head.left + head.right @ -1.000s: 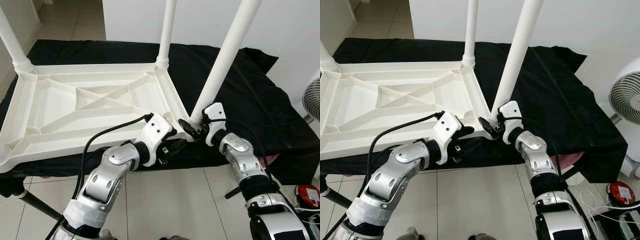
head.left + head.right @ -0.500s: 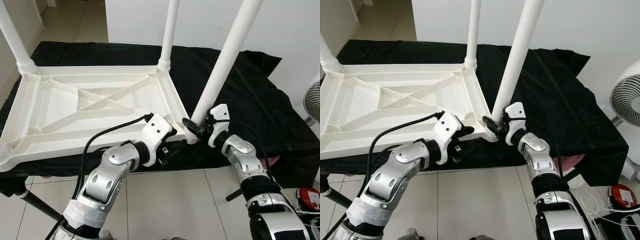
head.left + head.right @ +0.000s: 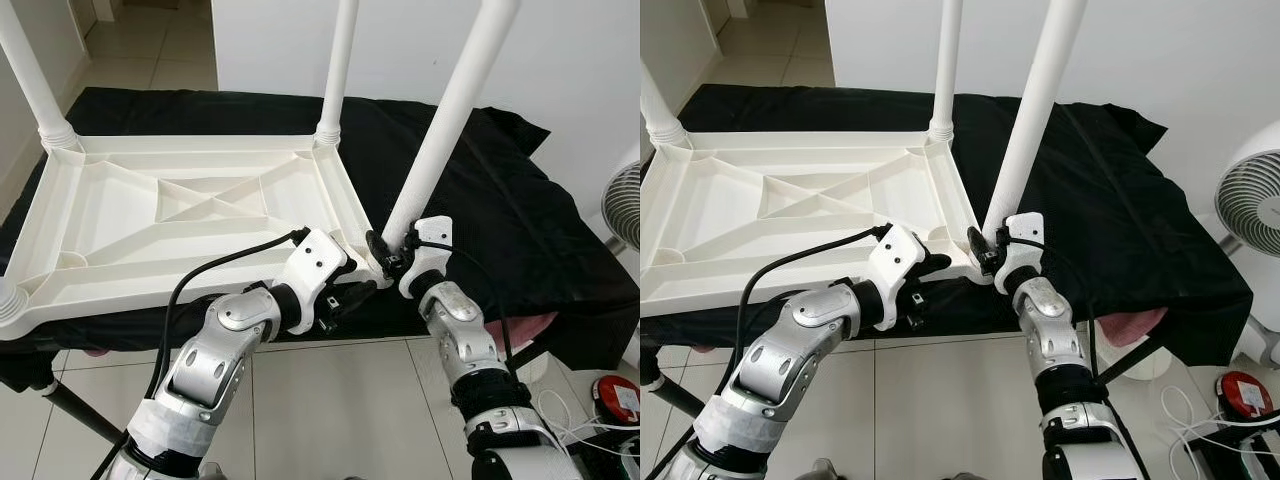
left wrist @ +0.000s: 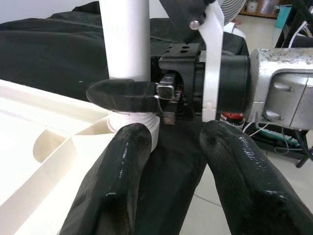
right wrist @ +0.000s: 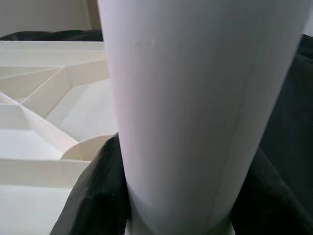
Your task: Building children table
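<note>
The white children's table [image 3: 130,298] lies upside down on a black cloth [image 3: 520,200]. Two legs stand at its far corners, one of them [image 3: 335,60] at the far right. A third leg [image 3: 440,120] rises from the near right corner, leaning a little to the right. My right gripper [image 3: 385,255] is shut on the base of this leg [image 5: 195,98], a black finger [image 5: 98,196] on each side. My left gripper [image 3: 352,290] sits open just below the same corner, its fingers [image 4: 112,181] apart with nothing between them, pointing at the leg's base [image 4: 124,39].
A white wall stands behind the table. There is a fan [image 3: 1250,190] at the right and a red object [image 3: 620,395] with cables on the tiled floor. Something pink [image 3: 1130,325] shows under the cloth's edge. A black rod [image 3: 70,410] slants at lower left.
My right forearm has swung left, closer to my body, with the gripper still around the leg's base. The leg stands slightly more upright. The left arm has hardly moved.
</note>
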`<state>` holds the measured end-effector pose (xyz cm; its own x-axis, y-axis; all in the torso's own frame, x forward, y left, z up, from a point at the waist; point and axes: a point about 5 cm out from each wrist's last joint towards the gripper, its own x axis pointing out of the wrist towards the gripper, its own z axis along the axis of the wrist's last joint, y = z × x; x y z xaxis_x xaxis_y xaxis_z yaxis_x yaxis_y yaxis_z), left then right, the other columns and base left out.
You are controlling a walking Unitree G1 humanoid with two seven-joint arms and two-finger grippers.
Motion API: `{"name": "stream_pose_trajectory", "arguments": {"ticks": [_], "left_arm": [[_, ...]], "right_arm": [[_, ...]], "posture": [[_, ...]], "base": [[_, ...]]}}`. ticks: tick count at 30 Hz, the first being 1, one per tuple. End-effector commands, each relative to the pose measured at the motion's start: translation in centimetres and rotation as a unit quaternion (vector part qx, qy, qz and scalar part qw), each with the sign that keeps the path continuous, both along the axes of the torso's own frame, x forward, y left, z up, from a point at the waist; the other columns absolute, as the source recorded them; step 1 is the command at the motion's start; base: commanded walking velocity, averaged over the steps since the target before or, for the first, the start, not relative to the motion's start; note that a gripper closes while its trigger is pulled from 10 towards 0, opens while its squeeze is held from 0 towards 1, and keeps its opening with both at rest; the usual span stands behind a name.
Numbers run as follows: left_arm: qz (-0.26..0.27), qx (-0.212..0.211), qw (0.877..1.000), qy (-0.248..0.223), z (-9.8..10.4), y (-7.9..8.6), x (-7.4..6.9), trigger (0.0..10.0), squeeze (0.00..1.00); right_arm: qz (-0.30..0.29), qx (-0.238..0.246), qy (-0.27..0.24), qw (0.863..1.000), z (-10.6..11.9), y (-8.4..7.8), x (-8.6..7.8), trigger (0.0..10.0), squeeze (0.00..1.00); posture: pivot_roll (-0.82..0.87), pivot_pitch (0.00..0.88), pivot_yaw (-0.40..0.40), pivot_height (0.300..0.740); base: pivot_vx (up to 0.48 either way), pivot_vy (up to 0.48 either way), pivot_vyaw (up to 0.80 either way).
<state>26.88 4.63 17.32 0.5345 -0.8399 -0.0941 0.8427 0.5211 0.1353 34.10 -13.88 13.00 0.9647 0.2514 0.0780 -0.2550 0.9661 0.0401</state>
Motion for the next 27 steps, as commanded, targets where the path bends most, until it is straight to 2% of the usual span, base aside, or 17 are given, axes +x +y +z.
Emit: {"name": "stream_pose_trajectory", "arguments": {"ticks": [1,3,10,15,20,21,23,27], "left_arm": [[0.003,-0.002,1.0,0.003,-0.2,0.0,-0.1,10.0,0.0],[0.006,-0.002,1.0,0.004,-0.2,0.1,-0.1,10.0,0.0],[0.009,0.001,1.0,0.005,-0.3,0.3,-0.1,10.0,0.0],[0.01,0.001,1.0,0.007,-0.4,0.3,-0.2,10.0,0.0],[0.018,0.0,1.0,0.012,-0.6,0.7,0.0,10.0,0.0],[0.02,-0.001,1.0,0.011,-0.5,0.7,0.0,10.0,0.0],[0.02,-0.001,1.0,0.011,-0.5,0.8,0.1,10.0,0.0],[0.023,-0.001,1.0,0.009,-0.4,0.8,0.3,10.0,0.0]], "right_arm": [[-0.048,0.008,0.036,0.998,-1.5,-0.7,-0.5,10.0,0.0],[-0.088,0.02,0.023,0.996,-1.2,-0.1,-1.0,10.0,0.0],[-0.159,0.045,0.02,0.986,-1.0,1.6,-2.2,10.0,0.0],[-0.154,0.044,0.022,0.987,-0.8,2.4,-2.4,10.0,0.0],[-0.16,0.044,0.029,0.986,-0.7,2.0,-2.3,10.0,0.0],[-0.151,0.044,0.027,0.987,-0.6,2.0,-2.3,10.0,1.0],[-0.145,0.043,0.025,0.988,-0.6,2.0,-2.2,10.0,1.0],[-0.078,0.039,0.015,0.996,-0.2,2.3,-1.7,10.0,1.0]], "posture": [[0.05,0.016,-0.095,0.74],[0.06,0.02,-0.096,0.74],[0.06,0.028,-0.099,0.74],[0.06,0.034,-0.101,0.74],[0.05,0.039,-0.093,0.74],[0.05,0.04,-0.092,0.74],[0.05,0.04,-0.092,0.74],[0.05,0.039,-0.092,0.74]], "base": [[0.0,0.0,0.0],[0.0,0.0,0.0],[0.0,0.0,0.0],[0.0,0.0,0.0],[0.0,0.0,0.0],[0.0,0.0,0.0],[0.0,0.0,0.0],[0.0,0.0,0.0]]}}
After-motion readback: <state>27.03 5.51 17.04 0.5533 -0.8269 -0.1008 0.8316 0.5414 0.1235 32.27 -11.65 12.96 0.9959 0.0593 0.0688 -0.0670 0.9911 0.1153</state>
